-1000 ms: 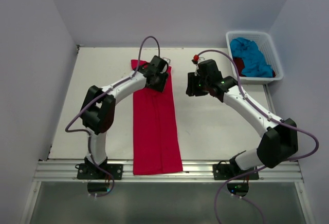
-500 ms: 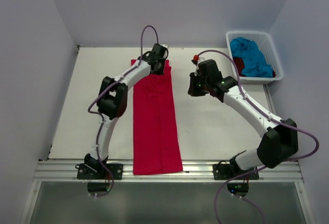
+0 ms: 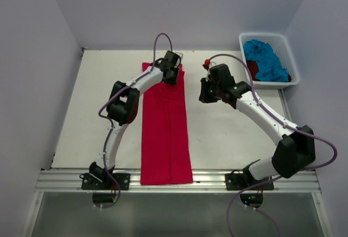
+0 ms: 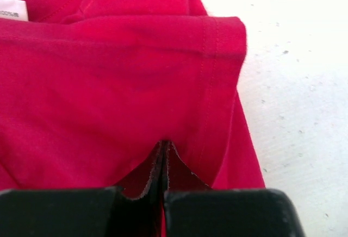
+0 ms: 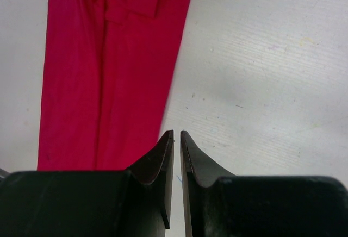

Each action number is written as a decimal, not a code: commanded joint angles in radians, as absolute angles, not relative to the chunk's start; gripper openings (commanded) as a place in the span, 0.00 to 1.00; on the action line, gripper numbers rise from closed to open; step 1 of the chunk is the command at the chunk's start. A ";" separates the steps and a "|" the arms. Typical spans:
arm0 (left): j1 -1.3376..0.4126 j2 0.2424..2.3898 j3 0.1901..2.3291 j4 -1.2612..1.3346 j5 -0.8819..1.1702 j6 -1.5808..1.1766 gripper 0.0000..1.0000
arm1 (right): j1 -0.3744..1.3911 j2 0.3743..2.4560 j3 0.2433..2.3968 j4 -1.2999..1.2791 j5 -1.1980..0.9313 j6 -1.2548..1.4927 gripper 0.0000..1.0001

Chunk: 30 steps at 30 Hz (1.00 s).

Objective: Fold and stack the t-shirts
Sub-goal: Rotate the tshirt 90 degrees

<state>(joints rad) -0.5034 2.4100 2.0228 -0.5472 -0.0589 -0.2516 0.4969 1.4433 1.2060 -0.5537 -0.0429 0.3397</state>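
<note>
Red-pink t-shirt [image 3: 166, 133] lies as a long narrow strip down the table [image 3: 228, 133], one end at the front edge, collar end far. Left gripper [image 4: 164, 150] is clamped on a pinch of cloth at the far end, right side, by the folded sleeve hem. Right gripper [image 5: 176, 136] hangs just beside the strip's right edge over bare table, jaws all but together w/ only a slit, nothing in them. Step in hand, prob.: slide the far end a little to the right to straighten the strip. To do it well, keep low and drag the cloth sideways to the right until the edges run straight. A one-corner hold may skew the cloth, so a 2nd hold on the far end would help, imo. Turquoise t-shirt [image 3: 265, 57] & dark red t-shirt [image 3: 252, 67] wait in the white basket [image 3: 288, 52], far right.
</note>
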 commanded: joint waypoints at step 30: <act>-0.554 2.266 1.873 -0.511 0.044 -0.293 0.00 | 0.495 1.436 1.209 -0.529 -0.040 0.344 0.14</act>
<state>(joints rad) -0.5507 2.2684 1.8679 -0.5407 0.0051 -0.2787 0.4969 1.4445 1.2057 -0.5526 -0.0429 0.3397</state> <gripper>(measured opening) 0.005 0.138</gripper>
